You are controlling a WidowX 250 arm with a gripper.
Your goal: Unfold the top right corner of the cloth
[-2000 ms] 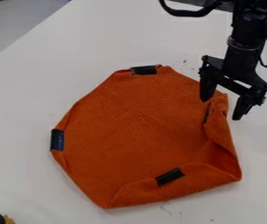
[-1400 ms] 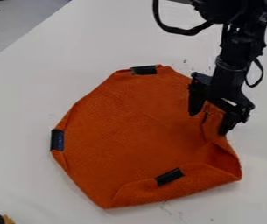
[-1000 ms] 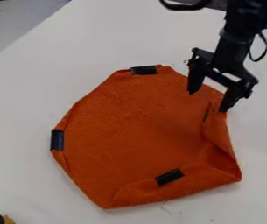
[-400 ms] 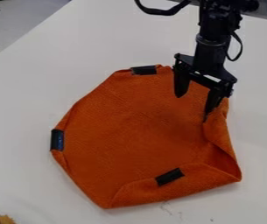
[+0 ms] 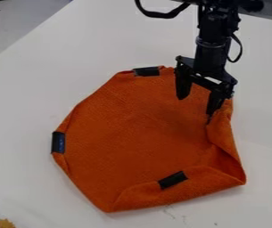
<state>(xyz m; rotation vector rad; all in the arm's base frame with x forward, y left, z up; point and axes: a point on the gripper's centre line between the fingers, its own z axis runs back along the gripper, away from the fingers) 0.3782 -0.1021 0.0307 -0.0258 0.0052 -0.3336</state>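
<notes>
My gripper (image 5: 195, 107) is open over the upper right part of the orange cloth (image 5: 132, 138), its two fingers spread apart with nothing held between them. The right fingertip is by the inner edge of the cloth's folded right side; whether it touches cannot be told. The cloth lies on the table with its corners folded inward. Dark tabs show at its top, left and bottom folds, and the right flap (image 5: 222, 132) stands slightly raised, partly behind the gripper at its upper end.
The white table (image 5: 43, 89) surrounds the cloth, and its edge runs slantwise at the upper left. A black object with a yellowish piece (image 5: 6, 223) sits at the lower left corner. A black cable loops beside the arm at the top.
The gripper dipped toward the right fold, rose again, then moved left across the cloth's upper right, staying open. The cloth looks unmoved.
</notes>
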